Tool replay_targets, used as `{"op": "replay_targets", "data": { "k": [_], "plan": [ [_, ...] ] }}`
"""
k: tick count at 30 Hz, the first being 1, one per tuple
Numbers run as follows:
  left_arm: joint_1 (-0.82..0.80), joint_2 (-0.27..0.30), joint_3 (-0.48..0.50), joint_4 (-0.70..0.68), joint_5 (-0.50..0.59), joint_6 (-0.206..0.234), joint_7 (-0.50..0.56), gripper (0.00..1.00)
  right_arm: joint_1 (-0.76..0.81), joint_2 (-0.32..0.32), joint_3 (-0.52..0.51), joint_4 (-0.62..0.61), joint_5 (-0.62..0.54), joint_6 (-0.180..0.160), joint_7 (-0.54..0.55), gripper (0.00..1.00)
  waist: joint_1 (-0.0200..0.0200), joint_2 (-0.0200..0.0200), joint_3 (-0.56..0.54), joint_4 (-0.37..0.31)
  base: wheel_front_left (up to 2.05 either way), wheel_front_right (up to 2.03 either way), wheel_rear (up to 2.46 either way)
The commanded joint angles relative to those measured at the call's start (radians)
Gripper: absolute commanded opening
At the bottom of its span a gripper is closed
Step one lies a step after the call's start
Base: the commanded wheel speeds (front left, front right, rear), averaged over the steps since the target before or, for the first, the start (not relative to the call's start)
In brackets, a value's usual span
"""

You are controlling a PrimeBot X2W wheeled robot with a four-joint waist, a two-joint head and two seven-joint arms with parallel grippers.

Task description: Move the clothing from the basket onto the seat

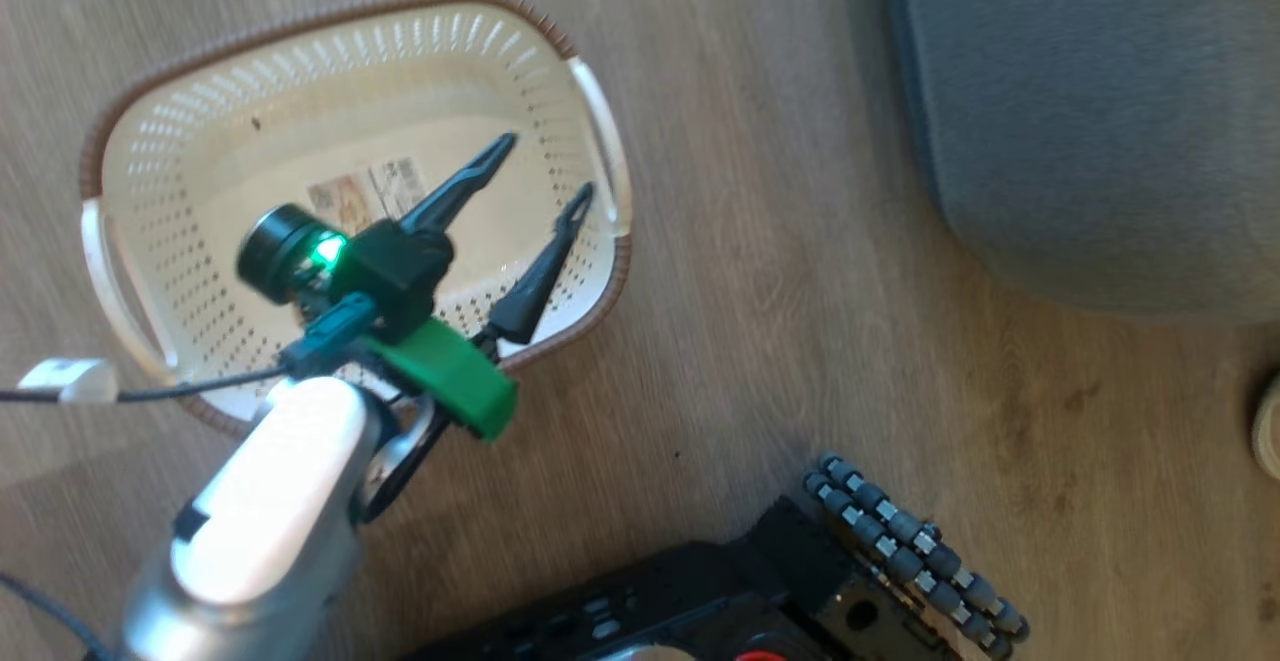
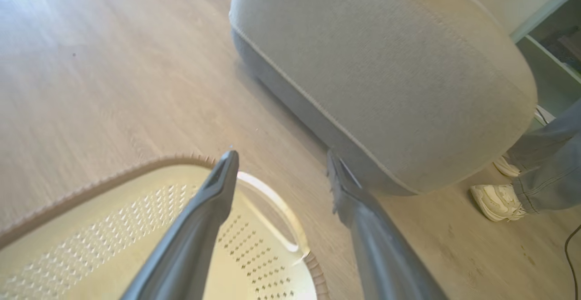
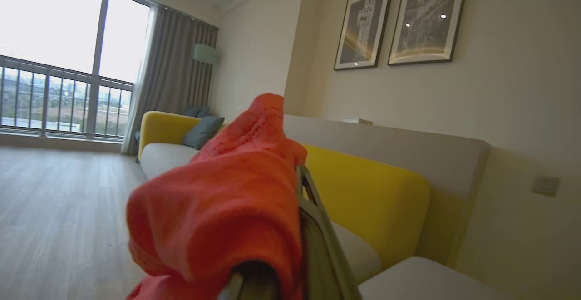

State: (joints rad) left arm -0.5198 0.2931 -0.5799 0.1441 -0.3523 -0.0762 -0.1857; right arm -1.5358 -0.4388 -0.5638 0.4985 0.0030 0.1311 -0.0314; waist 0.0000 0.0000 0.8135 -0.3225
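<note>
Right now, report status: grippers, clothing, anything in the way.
Left gripper open over basket. Right gripper shut on red garment. Basket holds no clothing. Person's shoes beside seat.

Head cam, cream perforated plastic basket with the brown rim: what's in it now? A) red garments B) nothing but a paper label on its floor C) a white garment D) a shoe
B: the visible floor of the cream perforated plastic basket is bare except for a paper label, with the open left tool above it.
</note>
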Motion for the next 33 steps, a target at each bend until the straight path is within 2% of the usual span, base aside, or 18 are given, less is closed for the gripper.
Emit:
{"op": "replay_targets", "data": {
  "k": [1,4,11,12,13,15,20,24,26,29,33],
  "plan": [
    [0.032,0.023,0.031,-0.042,-0.006,0.007,-0.008,1.00,0.002,-0.019,-0.043,-0.002,-0.039,0.000,0.030,0.00,0.0000,0.0000,0.055,0.029,0.00,0.00,0.00],
    [0.049,0.037,0.054,-0.069,-0.019,0.025,-0.008,1.00,0.060,-0.003,-0.100,0.037,-0.113,0.000,0.029,0.00,0.0000,0.0000,0.094,0.019,0.00,0.00,0.00],
    [0.064,0.072,0.072,-0.128,-0.018,0.051,0.017,1.00,0.215,0.116,-0.091,0.166,-0.159,0.000,-0.065,0.02,0.0000,0.0000,0.133,-0.013,0.00,0.00,0.00],
    [0.066,0.078,0.077,-0.134,-0.019,0.055,0.021,1.00,0.226,0.124,-0.081,0.187,-0.163,0.000,-0.073,0.22,0.0000,0.0000,0.131,-0.019,0.00,0.00,0.00],
    [0.070,0.085,0.083,-0.138,-0.021,0.059,0.024,1.00,0.234,0.132,-0.072,0.206,-0.165,0.000,-0.082,0.38,0.0000,0.0000,0.127,-0.025,0.00,0.00,0.00],
    [0.080,0.095,0.093,-0.146,-0.026,0.069,0.028,1.00,0.246,0.141,-0.062,0.240,-0.161,0.000,-0.100,1.00,0.0000,0.0000,0.112,-0.038,0.00,0.00,0.00],
    [0.102,0.105,0.099,-0.153,-0.034,0.079,0.029,1.00,0.274,0.126,-0.030,0.293,-0.163,0.000,-0.117,1.00,0.0000,0.0000,0.061,-0.060,0.00,0.00,0.00],
    [0.119,0.088,0.095,-0.144,-0.048,0.086,0.021,1.00,0.335,0.111,0.063,0.321,-0.149,0.000,-0.125,1.00,0.0000,0.0000,-0.010,-0.070,0.00,0.00,0.00],
    [0.127,0.079,0.095,-0.134,-0.056,0.091,0.013,1.00,0.387,0.124,0.132,0.312,-0.118,0.000,-0.129,1.00,0.0000,0.0000,-0.051,-0.075,0.00,0.00,0.00],
    [0.144,0.068,0.107,-0.111,-0.072,0.104,-0.005,1.00,0.484,0.152,0.248,0.254,-0.045,0.000,-0.142,1.00,0.0000,0.0000,-0.118,-0.080,0.00,0.00,0.00],
    [0.164,0.045,0.124,-0.072,-0.091,0.121,-0.031,1.00,0.647,0.196,0.377,0.103,0.064,0.000,-0.157,1.00,0.0000,0.0000,-0.216,-0.061,0.00,0.00,0.00]
  ]
}}
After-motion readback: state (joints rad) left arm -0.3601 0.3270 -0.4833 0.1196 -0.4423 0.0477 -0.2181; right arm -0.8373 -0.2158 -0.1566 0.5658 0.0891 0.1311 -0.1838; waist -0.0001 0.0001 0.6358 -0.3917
